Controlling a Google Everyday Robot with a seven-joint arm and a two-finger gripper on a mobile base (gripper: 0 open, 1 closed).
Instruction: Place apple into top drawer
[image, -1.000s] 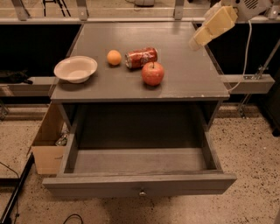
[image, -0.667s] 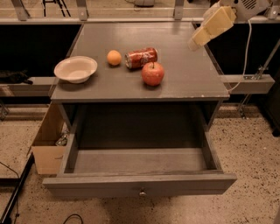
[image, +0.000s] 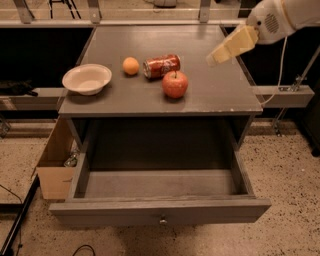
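Just started.
The wide grey top drawer (image: 160, 212) is open; the round red apple (image: 175, 84) sits on the grey counter (image: 220, 95); your cream end effector (image: 231, 45) hovers right, and you cannot tell its grip.

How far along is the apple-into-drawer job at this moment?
Done: the top drawer stands pulled out, ready to receive. In hand: nothing; the pincer hangs above the right rear of the tabletop, apart from the apple. Left: the apple sits on the tabletop just in front of the soda can, so grasping it, carrying it and setting it in the drawer all remain.
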